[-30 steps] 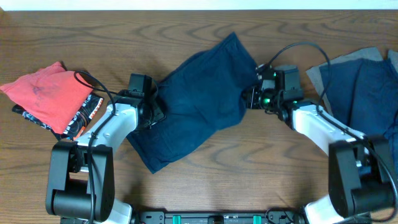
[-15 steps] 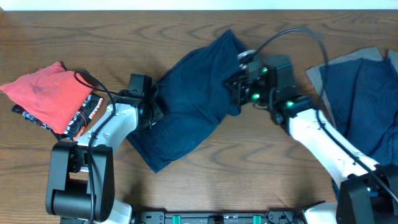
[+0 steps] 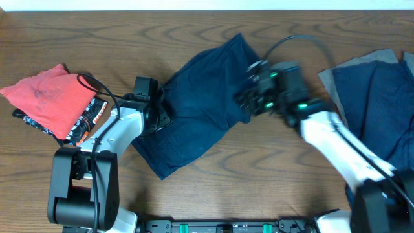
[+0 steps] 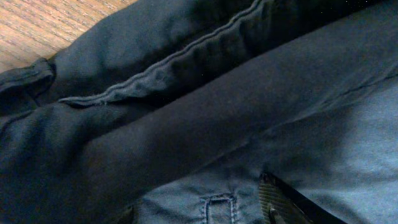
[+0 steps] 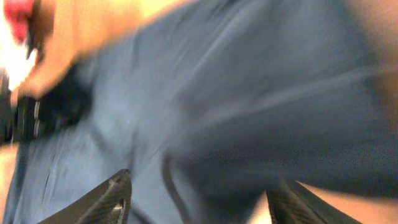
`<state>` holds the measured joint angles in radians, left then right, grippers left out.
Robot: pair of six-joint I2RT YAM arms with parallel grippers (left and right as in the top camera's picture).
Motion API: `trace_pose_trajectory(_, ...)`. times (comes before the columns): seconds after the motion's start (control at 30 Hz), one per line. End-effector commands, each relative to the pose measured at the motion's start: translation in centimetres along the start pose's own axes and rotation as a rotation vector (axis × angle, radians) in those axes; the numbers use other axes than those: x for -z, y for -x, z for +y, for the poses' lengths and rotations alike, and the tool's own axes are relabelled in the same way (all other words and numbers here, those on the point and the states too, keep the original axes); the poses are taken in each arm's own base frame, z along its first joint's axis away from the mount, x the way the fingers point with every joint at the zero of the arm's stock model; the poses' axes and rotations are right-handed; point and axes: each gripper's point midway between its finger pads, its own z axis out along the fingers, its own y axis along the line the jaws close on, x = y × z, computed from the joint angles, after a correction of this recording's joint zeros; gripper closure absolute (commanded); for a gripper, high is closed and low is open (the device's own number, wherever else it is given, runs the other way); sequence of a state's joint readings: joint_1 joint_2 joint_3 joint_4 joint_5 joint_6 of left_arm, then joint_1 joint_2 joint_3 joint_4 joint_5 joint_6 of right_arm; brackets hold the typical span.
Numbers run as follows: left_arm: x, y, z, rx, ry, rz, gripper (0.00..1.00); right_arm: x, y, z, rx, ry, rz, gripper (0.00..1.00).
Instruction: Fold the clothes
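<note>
Left tool point(image 3: 162, 116) rests on the left edge of the navy garment point(image 3: 194, 123) in the middle of the tabletop point(image 3: 213, 188), fingers apart. Right tool point(image 3: 244, 100), blurred, sits over the garment's right side, fingers also apart. With neither clamped, the cloth could slip or spring open, spoiling the fold.

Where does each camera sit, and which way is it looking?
Overhead: fixed above, facing down on the table, navy garment, left arm and right arm.
Left wrist: on the left arm, close against the garment; one finger shows.
Right wrist: on the right arm, blurred, over the garment; both fingers show.
All share the navy garment.
</note>
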<state>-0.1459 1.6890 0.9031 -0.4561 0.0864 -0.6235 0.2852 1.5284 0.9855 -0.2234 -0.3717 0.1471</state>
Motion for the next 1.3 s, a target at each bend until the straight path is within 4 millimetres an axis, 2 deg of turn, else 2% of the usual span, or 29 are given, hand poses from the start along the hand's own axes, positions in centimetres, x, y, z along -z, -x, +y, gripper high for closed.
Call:
trace_pose_trajectory(0.0,-0.8,-0.7,1.3,-0.002,0.051,0.029,0.38,6.7,7.4,-2.6,0.024,-0.114,-0.238,0.31)
trace_pose_trajectory(0.07,-0.8,-0.7,1.3,-0.002,0.051,0.028,0.37,8.7,8.0,-4.9,-0.012,-0.168,-0.268,0.31)
trace_pose_trajectory(0.13,-0.8,-0.7,1.3,-0.002,0.051,0.029,0.37,9.3,6.7,-7.5,-0.074,-0.22,-0.229,0.34)
trace_pose_trajectory(0.23,-0.8,-0.7,1.3,-0.002,0.051,0.029,0.37,8.4,2.4,-10.9,-0.188,-0.277,-0.091,0.43)
trace_pose_trajectory(0.33,-0.8,-0.7,1.3,-0.002,0.051,0.029,0.37,6.5,-2.5,-12.6,-0.284,-0.297,0.08,0.52)
trace_pose_trajectory(0.4,-0.8,-0.7,1.3,-0.002,0.051,0.029,0.37,5.1,-5.3,-13.2,-0.328,-0.297,0.186,0.58)
trace_pose_trajectory(0.47,-0.8,-0.7,1.3,-0.002,0.051,0.029,0.38,3.4,-7.5,-12.8,-0.353,-0.252,0.273,0.59)
trace_pose_trajectory(0.6,-0.8,-0.7,1.3,-0.001,0.051,0.029,0.37,-0.3,-9.5,-11.2,-0.313,-0.132,0.349,0.57)
trace_pose_trajectory(0.73,-0.8,-0.7,1.3,-0.002,0.051,0.029,0.37,-3.7,-9.4,-10.4,-0.281,-0.103,0.325,0.56)
trace_pose_trajectory(0.9,-0.8,-0.7,1.3,-0.002,0.051,0.029,0.37,-7.8,-6.1,-9.4,-0.254,-0.067,0.165,0.53)
trace_pose_trajectory(1.03,-0.8,-0.7,1.4,-0.002,0.051,0.029,0.38,-9.0,-2.7,-10.1,-0.259,-0.117,0.008,0.52)
trace_pose_trajectory(1.13,-0.8,-0.7,1.4,-0.002,0.051,0.03,0.37,-9.1,-0.3,-10.5,-0.226,-0.147,-0.093,0.57)
trace_pose_trajectory(1.27,-0.8,-0.7,1.4,-0.002,0.051,0.029,0.37,-9.1,0.8,-10.6,-0.206,-0.162,-0.144,0.6)
